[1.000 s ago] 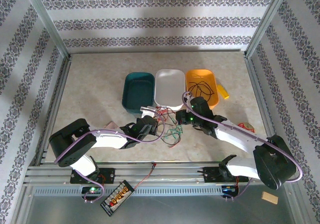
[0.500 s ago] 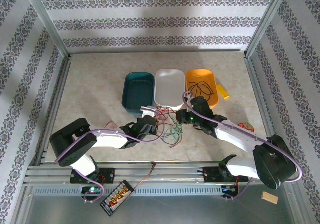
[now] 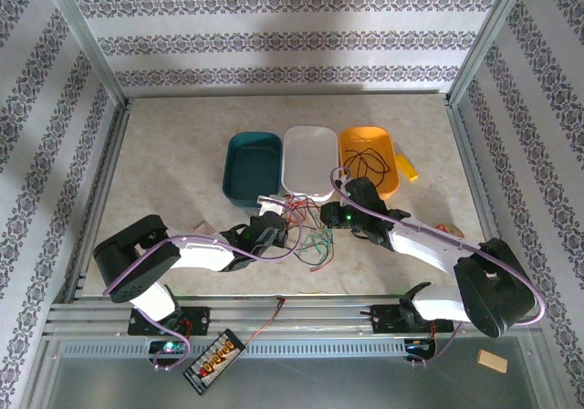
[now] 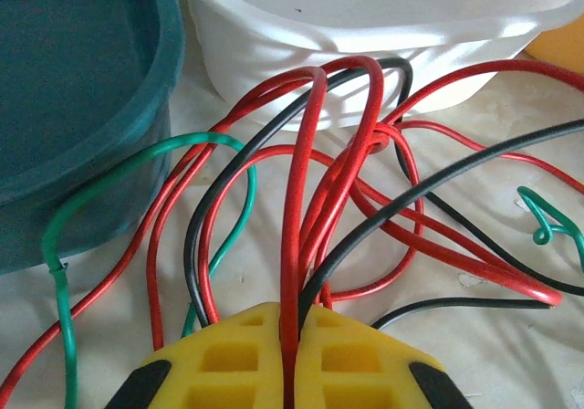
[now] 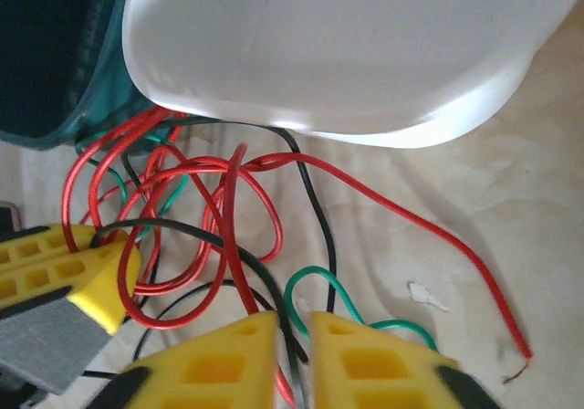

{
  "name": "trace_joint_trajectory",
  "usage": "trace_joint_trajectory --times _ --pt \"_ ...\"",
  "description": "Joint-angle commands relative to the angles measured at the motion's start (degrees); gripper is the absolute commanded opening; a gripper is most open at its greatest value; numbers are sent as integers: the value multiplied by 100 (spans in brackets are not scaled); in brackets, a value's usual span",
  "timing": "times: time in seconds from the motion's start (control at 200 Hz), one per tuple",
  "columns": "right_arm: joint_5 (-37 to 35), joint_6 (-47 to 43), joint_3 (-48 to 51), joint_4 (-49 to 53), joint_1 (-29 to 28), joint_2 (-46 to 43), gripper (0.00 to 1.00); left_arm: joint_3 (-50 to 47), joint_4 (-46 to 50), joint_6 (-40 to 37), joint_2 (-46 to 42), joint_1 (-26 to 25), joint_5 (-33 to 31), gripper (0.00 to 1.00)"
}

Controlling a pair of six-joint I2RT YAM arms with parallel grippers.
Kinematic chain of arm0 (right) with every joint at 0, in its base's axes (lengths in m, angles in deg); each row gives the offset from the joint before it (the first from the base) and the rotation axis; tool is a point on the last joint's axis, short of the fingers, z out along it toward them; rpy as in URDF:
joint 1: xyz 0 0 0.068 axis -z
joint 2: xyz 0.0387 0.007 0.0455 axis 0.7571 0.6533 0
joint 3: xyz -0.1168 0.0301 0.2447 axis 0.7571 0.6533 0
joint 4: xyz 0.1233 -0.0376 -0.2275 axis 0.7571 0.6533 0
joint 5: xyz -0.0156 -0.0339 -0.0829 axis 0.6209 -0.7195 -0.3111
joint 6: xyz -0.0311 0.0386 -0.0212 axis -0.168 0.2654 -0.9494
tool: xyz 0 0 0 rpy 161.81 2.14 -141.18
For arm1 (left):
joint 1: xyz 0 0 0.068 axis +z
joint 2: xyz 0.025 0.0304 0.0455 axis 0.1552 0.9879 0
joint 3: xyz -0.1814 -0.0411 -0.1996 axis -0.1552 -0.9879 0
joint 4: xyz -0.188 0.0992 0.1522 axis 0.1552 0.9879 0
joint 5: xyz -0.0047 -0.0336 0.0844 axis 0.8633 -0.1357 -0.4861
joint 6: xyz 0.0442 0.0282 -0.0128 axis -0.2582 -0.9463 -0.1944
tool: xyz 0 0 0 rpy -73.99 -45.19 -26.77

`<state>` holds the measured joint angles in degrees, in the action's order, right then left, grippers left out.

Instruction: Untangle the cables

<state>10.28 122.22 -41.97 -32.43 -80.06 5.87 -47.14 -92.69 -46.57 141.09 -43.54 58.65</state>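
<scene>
Pulling apart: judged step = teasing one strand out of the knot w/ both arms. Knot not yet loose, so task looks early-to-mid.
Cables (image 3: pixel 308 235): red, green and black bundle on the desk (image 3: pixel 173 162), just in front of the white tub (image 3: pixel 310 153) and teal tub (image 3: pixel 253 162), between the two tools.
Already in tub: one black cable (image 3: pixel 370 164) lies coiled in the orange tub (image 3: pixel 365 135).
Left tool (image 4: pixel 297 325): fingers pressed together, pinching a red strand w/ a black one right beside it. Loops arch up from the tips toward the white tub wall.
Right tool (image 5: pixel 294 322): fingers nearly together w/ a slim gap. A black + a red strand run thru the gap; can't tell if pinched or loose.
Knot: left wrist view shows red loops meeting in a tight twist near the white tub. Black strands cross them; over/under order unclear.
Free ends: right wrist view shows one red end lying bare on the desk, off to the right. Left wrist view shows a green hooked end at the right edge.
How to do it well: left tool acts as anchor, held low. Right tool should commit to ONE strand, not two. Pull slowly, away from the left tool and along the desk, toward the free red end.
Risk: thin wire may slip from the pads. Pulling two colours at once prob cinches the twist. Bundle could drag against a tub and nudge it.
</scene>
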Motion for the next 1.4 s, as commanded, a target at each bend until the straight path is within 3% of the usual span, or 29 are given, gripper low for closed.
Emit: trace_joint_trajectory --times 0.0,0.115,0.275,0.375,0.665,1.169,1.394 --pt "-62 6 -93 -44 27 -28 9 94 285 -41 109 67 -86 0" --pt "-151 -27 -75 -20 35 -210 3 104 294 -30 127 61 -85 0" --pt "-424 -117 -176 206 53 -606 0 95 285 -11 142 62 -96 21" --pt "-699 -122 -239 269 87 -1006 0 95 283 -19 155 65 -88 27" --pt "-1895 -308 -640 547 136 -2069 0 156 296 -33 265 63 -62 27" --pt "-5205 -250 -931 1015 119 -3567 0 161 348 -9 302 62 -129 26" --pt "-5520 -608 -1160 1009 166 -3707 0 175 364 8 311 68 -162 26"
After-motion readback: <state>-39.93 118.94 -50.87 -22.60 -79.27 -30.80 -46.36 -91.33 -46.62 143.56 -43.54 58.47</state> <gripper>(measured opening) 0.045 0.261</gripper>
